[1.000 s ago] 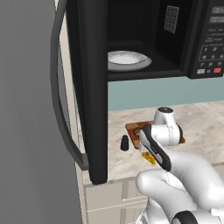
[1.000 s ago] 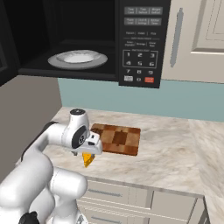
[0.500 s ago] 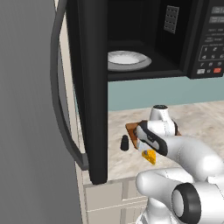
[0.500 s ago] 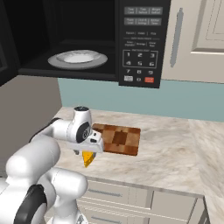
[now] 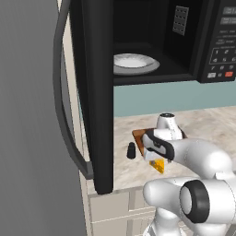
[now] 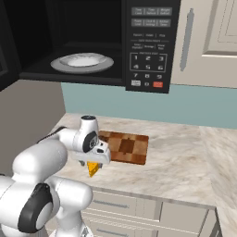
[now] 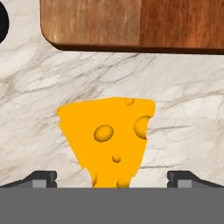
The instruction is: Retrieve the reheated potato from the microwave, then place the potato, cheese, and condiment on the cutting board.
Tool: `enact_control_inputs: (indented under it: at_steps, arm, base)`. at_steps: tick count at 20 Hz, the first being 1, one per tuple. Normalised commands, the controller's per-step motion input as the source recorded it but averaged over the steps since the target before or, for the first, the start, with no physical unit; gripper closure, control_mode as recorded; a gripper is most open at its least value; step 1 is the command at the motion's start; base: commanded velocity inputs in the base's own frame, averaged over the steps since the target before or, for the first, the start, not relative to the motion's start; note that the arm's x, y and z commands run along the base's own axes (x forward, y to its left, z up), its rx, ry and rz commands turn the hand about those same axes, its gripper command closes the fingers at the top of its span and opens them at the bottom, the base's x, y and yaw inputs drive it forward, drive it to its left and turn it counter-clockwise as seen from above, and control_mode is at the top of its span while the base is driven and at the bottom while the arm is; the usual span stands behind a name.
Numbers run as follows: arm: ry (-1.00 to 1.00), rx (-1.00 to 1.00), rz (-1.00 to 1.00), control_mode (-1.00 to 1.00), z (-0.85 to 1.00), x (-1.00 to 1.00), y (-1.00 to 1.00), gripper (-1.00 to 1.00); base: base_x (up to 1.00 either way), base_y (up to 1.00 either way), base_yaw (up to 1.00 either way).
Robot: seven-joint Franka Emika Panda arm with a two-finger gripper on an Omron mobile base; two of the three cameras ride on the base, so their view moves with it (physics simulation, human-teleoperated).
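Cheese [image 7: 108,138]: flat yellow-orange wedge, round holes, lying on the marble-look countertop [image 7: 183,105] (white with grey veining), just beside the near edge of the cutting board [image 7: 131,24]. Board is wood, rounded corner, light and dark brown squares, smooth grain. Gripper [image 7: 111,178] hangs low right over the cheese, fingers spread wide either side of the wedge, nothing gripped; dark tips sit at the wedge's narrow end. Condiment [image 5: 132,150]: small black shaker, rounded top, upright on the counter left of the board, apart from it. Microwave [image 6: 148,44] glossy black, door [image 5: 94,92] swung wide, curved bar handle; inside a round white plate [image 6: 82,61], shallow. Can't make out the potato. Button panel has white lettering, too small to read, one red key [image 6: 158,84]. Beige cabinet door [image 6: 208,41], long bar handle.
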Motion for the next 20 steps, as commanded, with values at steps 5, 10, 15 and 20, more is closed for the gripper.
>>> enact_control_inputs:
  at_steps: [5,10,15,20]
  arm:
    - [0.00,0.00,0.00,-1.00,-0.19,0.00,0.00,-1.00]
    - [0.00,0.00,0.00,-1.00,-0.17,0.00,0.00,-1.00]
    - [0.00,0.00,0.00,-1.00,-0.15,0.00,0.00,-1.00]
    - [0.00,0.00,0.00,-1.00,-0.03,0.00,0.00,-1.00]
  base:
    - [0.00,0.00,0.00]
    - [0.00,0.00,0.00]
    - [0.00,0.00,0.00]
    - [0.00,0.00,0.00]
